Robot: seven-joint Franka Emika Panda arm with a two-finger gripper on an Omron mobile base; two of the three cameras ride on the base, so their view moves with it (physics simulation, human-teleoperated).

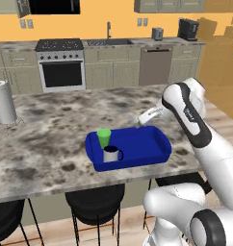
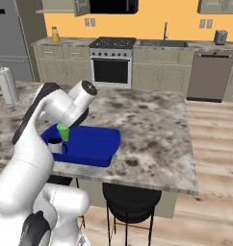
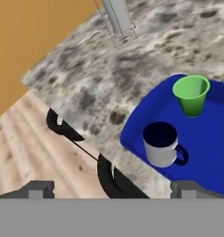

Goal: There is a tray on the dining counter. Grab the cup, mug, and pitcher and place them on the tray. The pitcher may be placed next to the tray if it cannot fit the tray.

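standing upright at the left end of the tray [image 1: 152, 149] on the dining counter [image 1: 51, 125] are the cup [image 1: 104, 137] and mug [image 1: 111, 154]. gripper [image 3: 112, 189] jaws apart, empty. pitcher to be sought next, gripped low, kept upright.

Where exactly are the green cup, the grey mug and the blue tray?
cup [image 3: 191, 97], hand view, on its outer wall.
mug [image 3: 159, 151], hand view, on its grey side.
tray [image 1: 154, 157], left base view, on its front rim.
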